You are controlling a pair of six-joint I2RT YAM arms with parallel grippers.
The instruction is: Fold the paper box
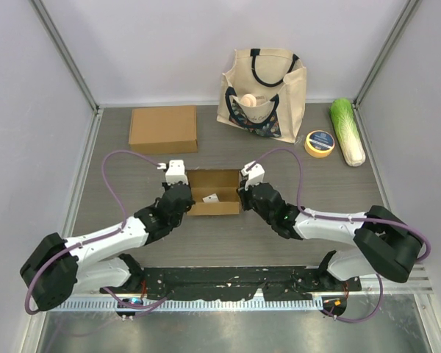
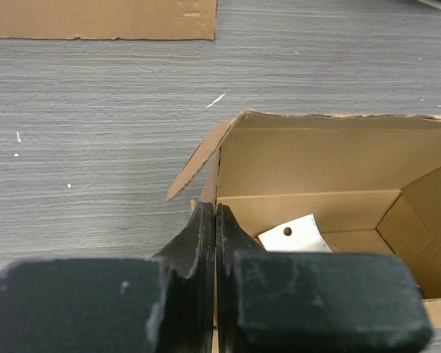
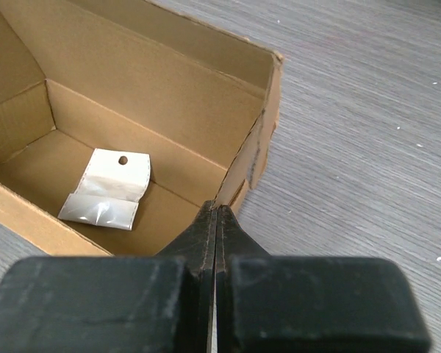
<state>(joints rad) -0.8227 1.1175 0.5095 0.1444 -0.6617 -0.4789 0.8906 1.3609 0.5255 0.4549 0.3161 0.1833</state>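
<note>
The paper box [image 1: 220, 184] stands open mid-bench, a white packet [image 3: 106, 190] inside. Left gripper [image 2: 216, 209] is clenched on its left wall; right gripper [image 3: 215, 209] pinches the right wall.

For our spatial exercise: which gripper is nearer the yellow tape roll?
Right. The right gripper is at the right wall of the open box, toward the tape roll; the left gripper is at its left wall.

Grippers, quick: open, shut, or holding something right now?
Left gripper: shut, pinching the paper box at its left wall.
Right gripper: shut, pinching the paper box at its right wall.
</note>
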